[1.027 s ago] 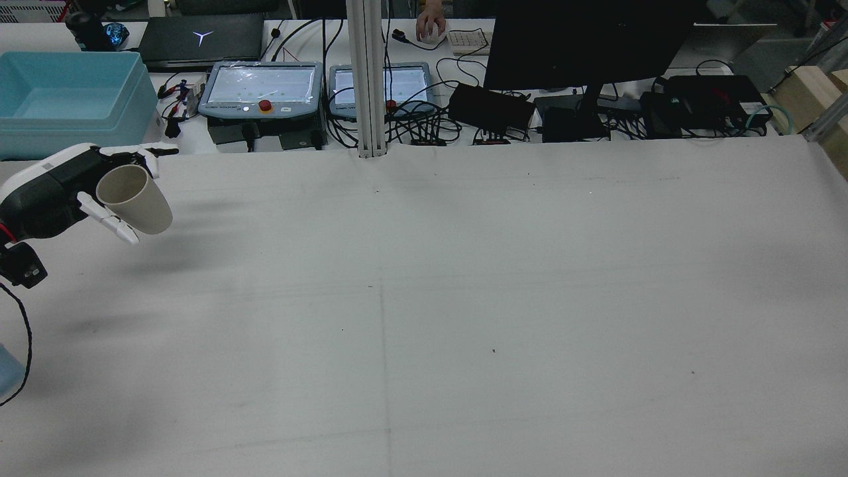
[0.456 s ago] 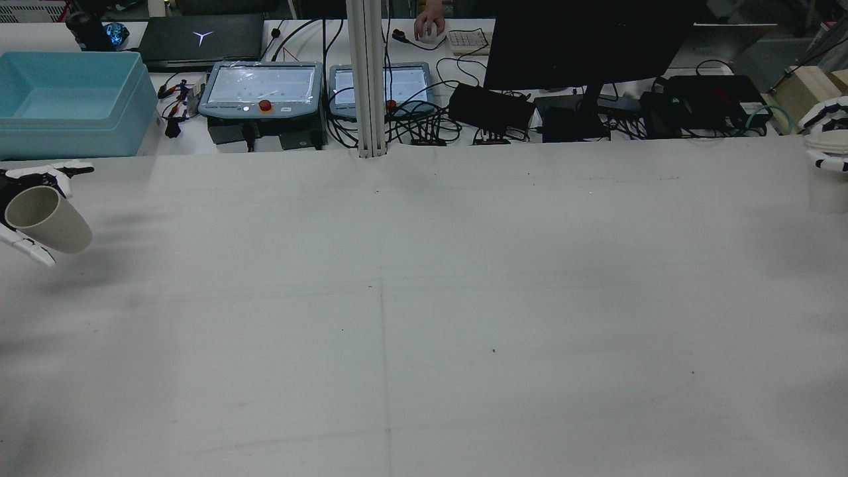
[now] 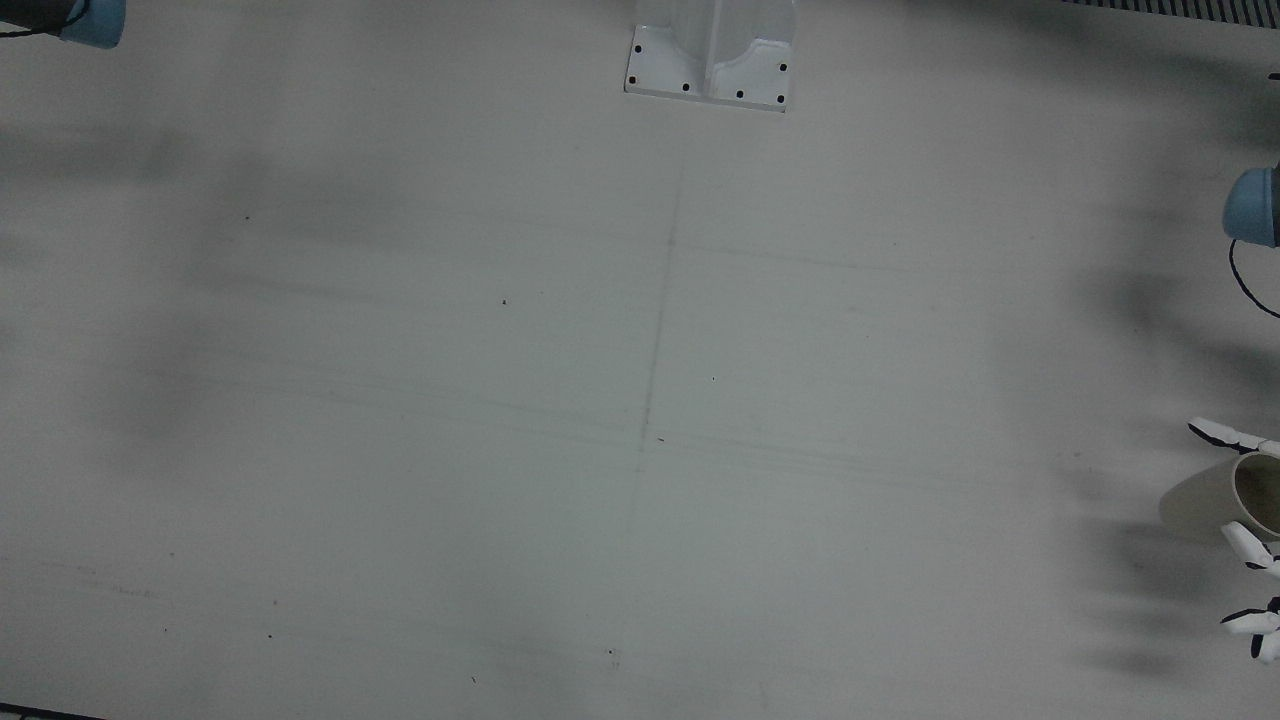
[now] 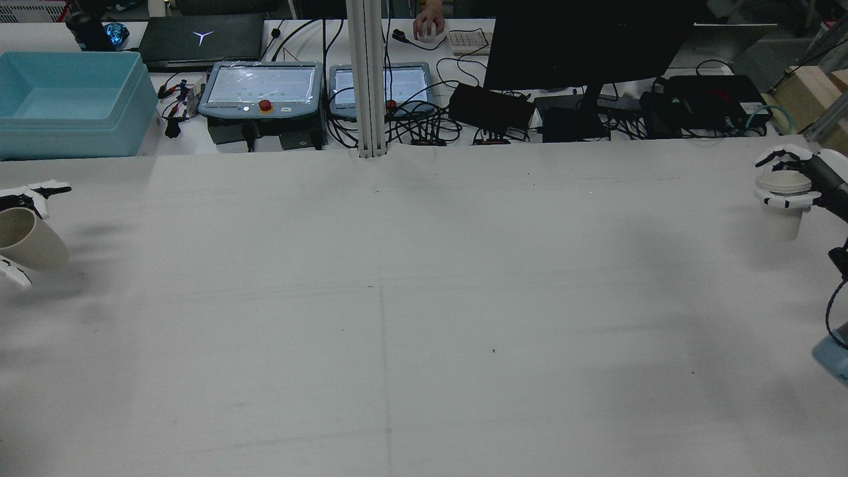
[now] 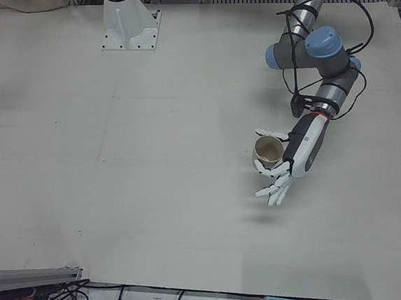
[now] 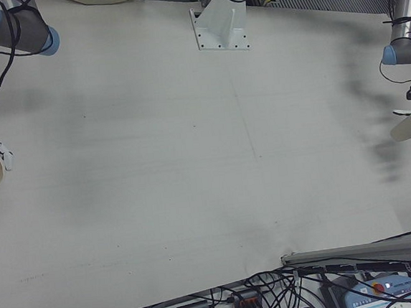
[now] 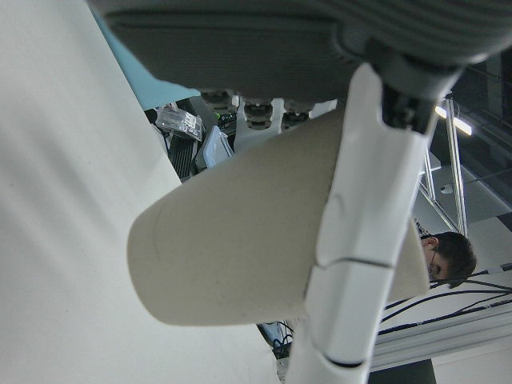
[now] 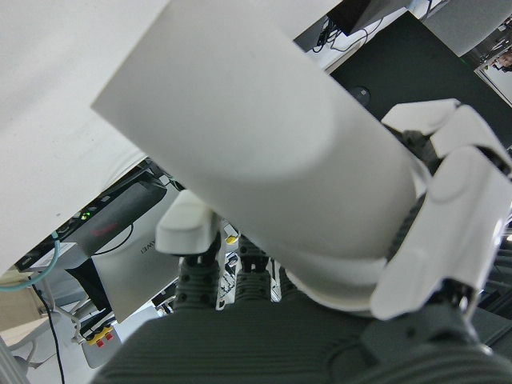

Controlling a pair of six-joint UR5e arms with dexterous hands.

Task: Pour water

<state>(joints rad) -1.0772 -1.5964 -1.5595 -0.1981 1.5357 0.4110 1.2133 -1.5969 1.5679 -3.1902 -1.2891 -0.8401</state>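
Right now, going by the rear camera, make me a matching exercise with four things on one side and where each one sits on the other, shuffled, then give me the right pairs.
Things:
1. beige cup
2. white cup
3. blue bin
4. red button

Places:
A. held by the right hand, far right edge
B. on a pendant behind the table, left of the post
C. far left, behind the table
D. held tilted by the left hand, far left edge

Pairs: 1-D, 2-A, 3-C, 4-B

cups (image 4: 30, 240) at opposite table (image 4: 424, 298) edges
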